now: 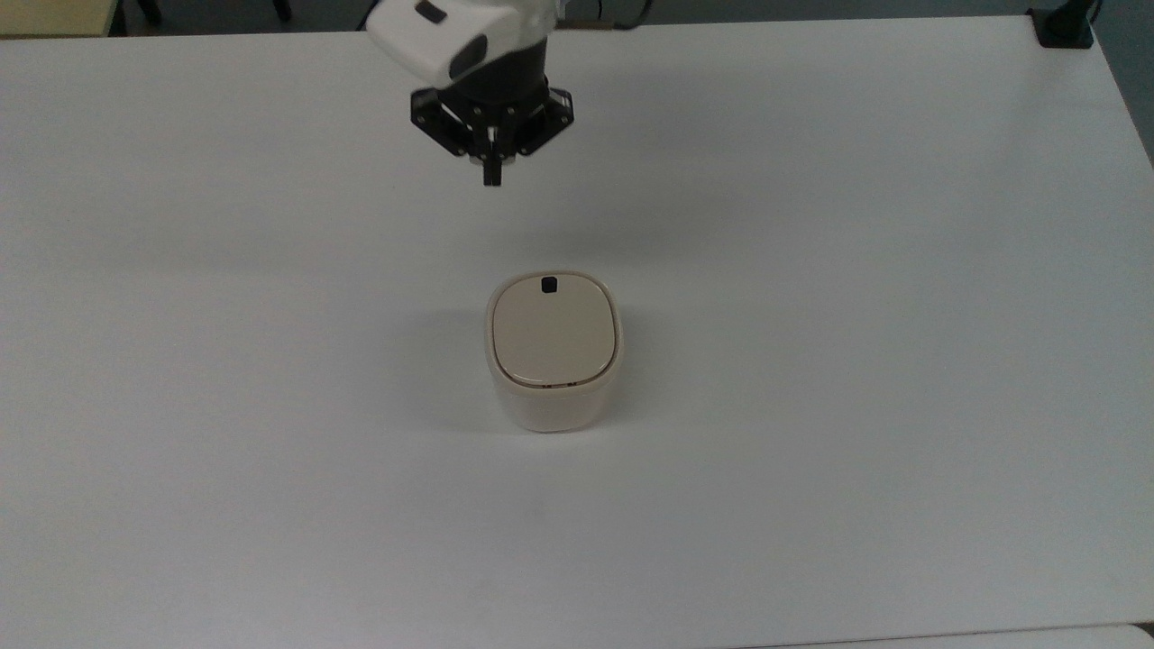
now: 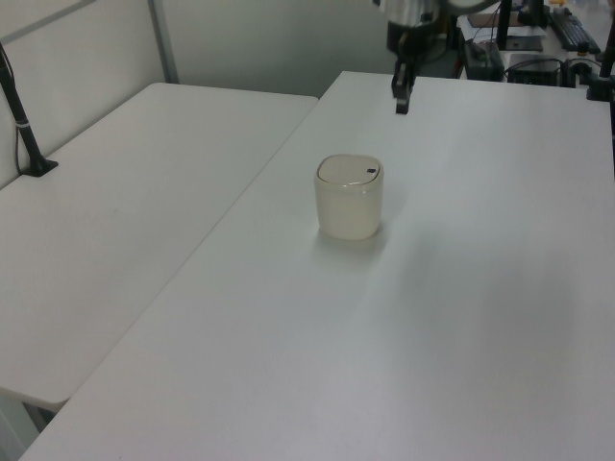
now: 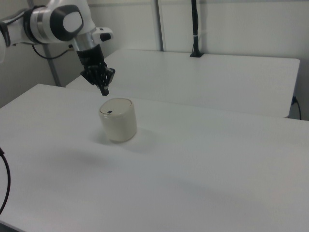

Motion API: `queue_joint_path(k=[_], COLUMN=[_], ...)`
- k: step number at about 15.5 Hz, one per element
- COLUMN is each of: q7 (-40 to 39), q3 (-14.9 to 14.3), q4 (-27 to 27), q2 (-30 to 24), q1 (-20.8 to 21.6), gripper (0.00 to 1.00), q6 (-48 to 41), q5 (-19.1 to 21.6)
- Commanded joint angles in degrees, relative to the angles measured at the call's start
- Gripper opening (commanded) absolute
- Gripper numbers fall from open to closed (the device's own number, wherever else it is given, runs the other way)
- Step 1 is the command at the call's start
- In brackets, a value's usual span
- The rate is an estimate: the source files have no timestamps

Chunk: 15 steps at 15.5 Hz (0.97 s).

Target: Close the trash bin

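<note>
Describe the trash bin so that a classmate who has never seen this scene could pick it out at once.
Start at the white table. Near its middle stands the trash bin, a small cream rounded-square tub. Its flat beige lid, lying shut, bears a small black square mark.
</note>
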Motion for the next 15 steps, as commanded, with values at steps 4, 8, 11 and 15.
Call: queue_joint_path(k=[4,8,11,15], q7=[-1.4,-1.2,-1.1,-1.0], q3=[-0.3,-0.3,-0.2,-0.2], q4=[-2.4,-2.4,-2.5,-2.6], q2=[-8.2,-8.2,-8.2,-8.3], q1=[-3.2,-3.6,-3.6,-3.6], gripper=[0.44,0.97,1.00,1.00], q6=[-7.8,-8.1,-8.0,-8.1], q5=[0.1,0.0,0.0,0.0])
